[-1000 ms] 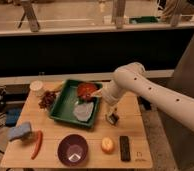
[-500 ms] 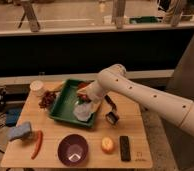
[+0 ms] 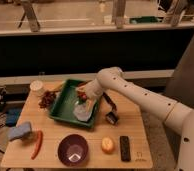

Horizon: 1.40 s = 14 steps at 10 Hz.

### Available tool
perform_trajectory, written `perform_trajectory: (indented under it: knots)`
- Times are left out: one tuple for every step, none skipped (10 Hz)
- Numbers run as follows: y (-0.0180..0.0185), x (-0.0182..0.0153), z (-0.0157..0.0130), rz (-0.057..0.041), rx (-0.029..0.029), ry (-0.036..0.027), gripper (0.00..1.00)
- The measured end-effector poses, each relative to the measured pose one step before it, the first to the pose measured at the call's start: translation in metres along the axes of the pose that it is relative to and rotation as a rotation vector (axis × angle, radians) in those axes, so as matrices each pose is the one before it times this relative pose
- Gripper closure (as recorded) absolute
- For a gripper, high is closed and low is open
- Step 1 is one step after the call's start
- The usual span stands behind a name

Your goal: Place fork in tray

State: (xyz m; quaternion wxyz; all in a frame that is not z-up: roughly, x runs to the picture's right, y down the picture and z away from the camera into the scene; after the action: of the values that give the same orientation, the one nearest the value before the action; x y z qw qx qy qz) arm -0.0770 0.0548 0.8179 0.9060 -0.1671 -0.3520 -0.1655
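Observation:
The dark green tray [image 3: 65, 106] lies on the wooden table, left of centre. My white arm reaches in from the right, and my gripper [image 3: 84, 98] hangs over the right half of the tray, well above its floor. The fork does not show and may be hidden at the gripper. A pale, clear-looking object [image 3: 85, 112] lies in the tray below the gripper. A small red thing [image 3: 81, 92] sits at the tray's far right.
A black-handled tool with a boxy head [image 3: 110, 114] lies right of the tray. Along the front are a purple bowl [image 3: 73, 149], a yellow-orange fruit [image 3: 107, 145] and a black bar [image 3: 125, 148]. A red chili [image 3: 37, 144], blue sponge [image 3: 19, 131], white cup [image 3: 37, 86] and dark grapes [image 3: 46, 99] are on the left.
My arm has moved a little left and down over the tray. The gripper now hangs well above the tray's right half.

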Motion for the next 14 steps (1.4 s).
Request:
perform_trajectory:
  knots:
    - [-0.0048,-0.0019,0.01043,0.01554,-0.00387,-0.01367,0.2]
    - [-0.00357,-0.00149,0.00674,0.0096,-0.00344,-0.00739,0.2]
    - [-0.00389,-0.0006,0.00658,0.01234,-0.0033,-0.01738,0.2]
    - [-0.00432,0.00559,0.0058,0.01464,-0.00235,-0.0205,0.2]
    - [-0.00464,0.00726,0.00374,0.01611,-0.00034,-0.01106,0.2]
    - [-0.00337,0.00379,0.00413,0.01135,-0.00152,-0.00562,0.2]
    - [-0.00297,0.00359,0.00516,0.01313,-0.00233,-0.0057,0.2]
    - [-0.00182,0.00409,0.00239,0.0128,0.00032,-0.0061,0.2]
    - [-0.00126,0.00531,0.00182,0.01701,0.00192,-0.01564,0.25]
    - [-0.001,0.00289,0.00165,0.01005,0.00094,-0.01737,0.34]
    - [-0.0006,-0.00015,0.00398,0.00104,-0.00289,-0.01475,0.47]
    - [-0.00072,-0.00073,0.00237,-0.00095,-0.0018,-0.00463,0.55]
    - [-0.00042,-0.00009,0.00238,-0.00226,-0.00329,0.00037,0.65]
    - [-0.00014,0.00086,0.00094,-0.00401,-0.00256,0.00648,0.77]
